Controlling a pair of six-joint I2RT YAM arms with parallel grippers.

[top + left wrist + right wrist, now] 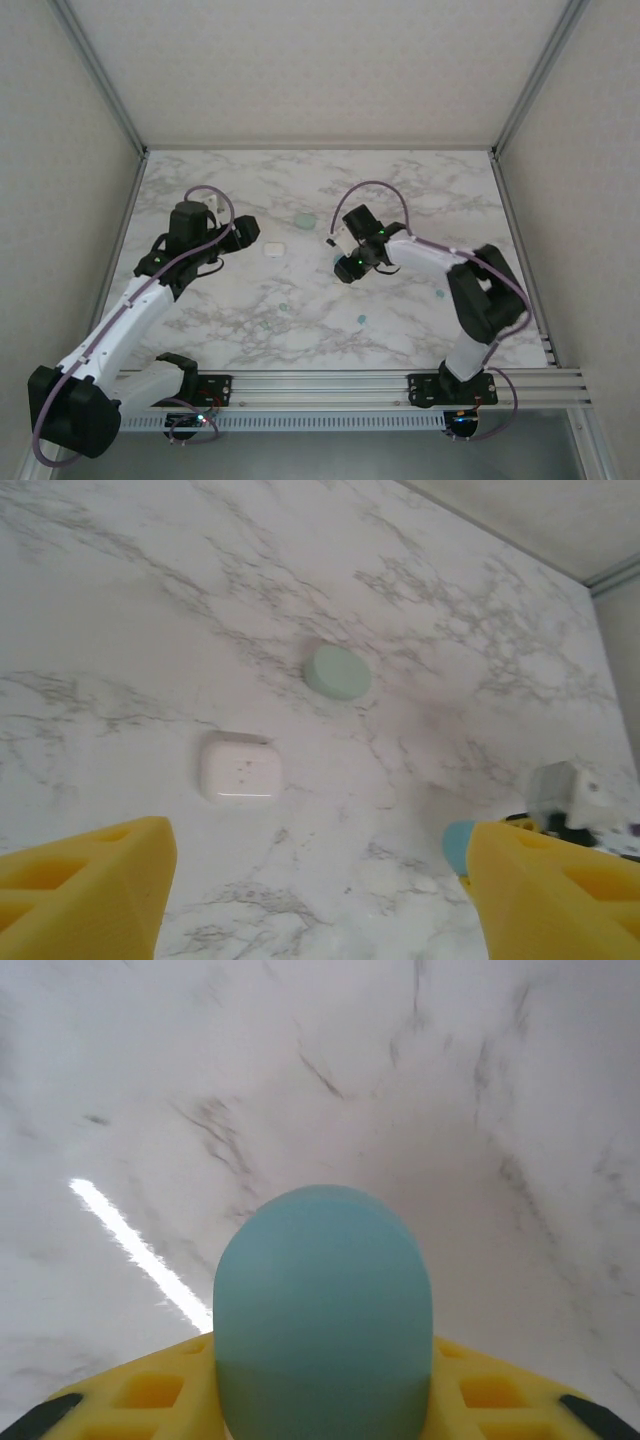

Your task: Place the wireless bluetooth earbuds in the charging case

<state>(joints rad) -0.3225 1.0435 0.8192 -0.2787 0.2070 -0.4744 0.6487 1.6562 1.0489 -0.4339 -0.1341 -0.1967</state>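
Observation:
A blue-teal charging case stands upright between the yellow fingers of my right gripper, which is shut on it just above the marble table. My left gripper hangs open over bare marble, with nothing between its fingers. A white case lies closed just ahead of it, and a pale green case lies farther back. In the top view, tiny earbuds lie loose nearer the arms: a pale green earbud, another, and a teal earbud.
One more teal bud lies beside the right arm's forearm. Pale walls close in the table on three sides, and an aluminium rail runs along the near edge.

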